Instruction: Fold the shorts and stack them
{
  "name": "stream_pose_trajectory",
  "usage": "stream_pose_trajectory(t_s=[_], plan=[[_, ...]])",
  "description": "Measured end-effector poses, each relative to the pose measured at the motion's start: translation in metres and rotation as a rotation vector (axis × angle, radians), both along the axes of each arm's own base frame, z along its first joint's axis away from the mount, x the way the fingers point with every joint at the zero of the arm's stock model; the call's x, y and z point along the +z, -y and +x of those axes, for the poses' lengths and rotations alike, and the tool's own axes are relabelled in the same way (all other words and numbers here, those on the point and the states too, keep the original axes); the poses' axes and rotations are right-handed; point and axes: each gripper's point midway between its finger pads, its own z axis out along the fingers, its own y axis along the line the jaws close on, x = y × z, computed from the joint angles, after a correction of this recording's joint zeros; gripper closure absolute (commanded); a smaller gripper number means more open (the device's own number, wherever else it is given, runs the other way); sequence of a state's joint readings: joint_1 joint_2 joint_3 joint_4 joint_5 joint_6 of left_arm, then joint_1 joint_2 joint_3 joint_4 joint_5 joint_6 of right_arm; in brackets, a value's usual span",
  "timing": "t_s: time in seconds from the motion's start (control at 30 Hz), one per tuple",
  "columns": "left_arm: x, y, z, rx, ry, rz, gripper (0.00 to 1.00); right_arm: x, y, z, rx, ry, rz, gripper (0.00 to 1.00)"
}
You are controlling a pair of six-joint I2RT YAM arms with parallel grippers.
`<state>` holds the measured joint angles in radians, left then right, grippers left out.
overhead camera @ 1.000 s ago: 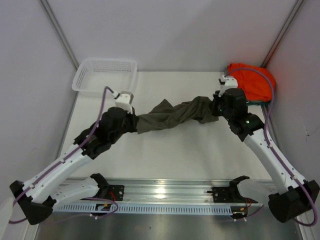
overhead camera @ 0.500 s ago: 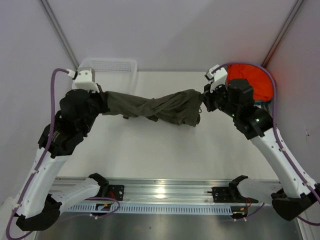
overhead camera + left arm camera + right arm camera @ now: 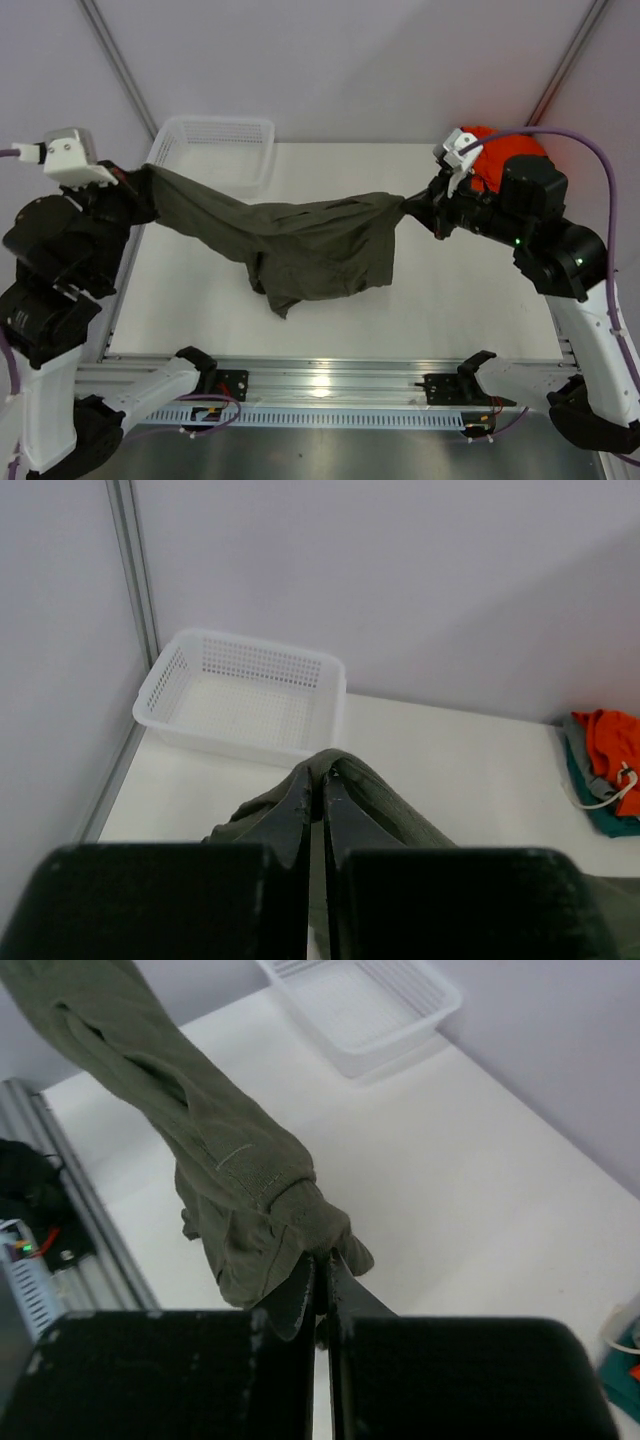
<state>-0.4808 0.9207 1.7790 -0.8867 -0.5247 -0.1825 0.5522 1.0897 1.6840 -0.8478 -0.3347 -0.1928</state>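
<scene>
- Clamped with the left gripper [image 3: 138,188], at 9 o'clock, on one end of the shorts [image 3: 310,245]; from the left wrist, fingers pressed together over a fold of olive-green cloth.
- Pinched with the right gripper [image 3: 412,207], at 3 o'clock, on the other end; jaws closed tight on a bunched roll of the same cloth.
- Stretched between the two arms across the white table [image 3: 460,300], high at both ends and sagging in the middle toward 6 o'clock.
- Hanging lowest just left of centre, in a loose pointed flap; touching the table or not, cannot tell.
- At 11 o'clock, against the back wall, a white mesh basket [image 3: 215,140], its left corner partly hidden behind the raised cloth.
- At 1 o'clock, in the back right corner behind the right arm, a bright orange garment [image 3: 495,150].
- From the left wrist, lying over a teal garment [image 3: 590,810], with a pale cord [image 3: 598,792] looped across both.
- At 6 o'clock, along the near edge, a metal rail [image 3: 330,385] between the two arm bases.
</scene>
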Motion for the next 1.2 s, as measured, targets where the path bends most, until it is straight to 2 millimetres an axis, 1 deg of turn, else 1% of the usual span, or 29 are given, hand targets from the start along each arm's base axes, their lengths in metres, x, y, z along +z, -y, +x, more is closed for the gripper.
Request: stream_pose_trajectory(t_s=[0.07,0.13,0.2,0.27,0.37,0.43,0.5,0.57,0.67,0.7,0.83,0.9,0.93,1.0,1.07,1.1,1.2], plan=[[0.005,-0.005,-0.012,-0.007,0.027,-0.014,1.0,0.005,0.001,-0.02,0.038,-0.015,0.02,1.0],[0.011,-0.01,-0.024,-0.015,0.057,-0.03,1.0,0.017,0.003,-0.04,0.077,-0.011,0.056,1.0],[0.015,-0.013,-0.035,-0.027,0.082,-0.043,1.0,0.031,0.005,-0.054,0.104,0.006,0.092,1.0],[0.02,-0.015,-0.041,-0.035,0.101,-0.052,1.0,0.045,0.006,-0.066,0.133,0.02,0.125,1.0],[0.028,-0.015,-0.046,-0.052,0.123,-0.062,1.0,0.062,0.007,-0.08,0.175,0.041,0.162,1.0],[0.032,-0.014,-0.048,-0.061,0.135,-0.066,1.0,0.067,0.006,-0.086,0.196,0.043,0.178,1.0],[0.038,-0.014,-0.051,-0.073,0.148,-0.07,1.0,0.07,0.004,-0.088,0.207,0.04,0.184,1.0],[0.044,-0.013,-0.053,-0.085,0.165,-0.072,1.0,0.074,0.003,-0.085,0.207,0.044,0.187,1.0],[0.05,-0.01,-0.054,-0.102,0.182,-0.077,1.0,0.077,-0.002,-0.072,0.186,0.051,0.188,1.0],[0.051,-0.008,-0.053,-0.111,0.184,-0.077,1.0,0.076,-0.004,-0.065,0.172,0.048,0.184,1.0],[0.052,-0.001,-0.052,-0.145,0.181,-0.074,1.0,0.072,-0.011,-0.053,0.163,0.022,0.184,1.0],[0.053,0.001,-0.056,-0.168,0.184,-0.074,1.0,0.07,-0.015,-0.054,0.176,0.002,0.187,1.0],[0.056,0.002,-0.059,-0.182,0.189,-0.075,1.0,0.07,-0.016,-0.057,0.192,-0.002,0.192,1.0],[0.065,0.004,-0.07,-0.223,0.215,-0.081,1.0,0.076,-0.016,-0.07,0.237,0.0,0.214,1.0],[0.076,0.007,-0.084,-0.273,0.26,-0.093,1.0,0.085,-0.014,-0.088,0.288,0.013,0.245,1.0],[0.079,0.009,-0.093,-0.304,0.287,-0.099,1.0,0.092,-0.011,-0.101,0.323,0.029,0.268,1.0],[0.083,0.01,-0.113,-0.361,0.336,-0.114,1.0,0.106,-0.004,-0.128,0.386,0.067,0.312,1.0]])
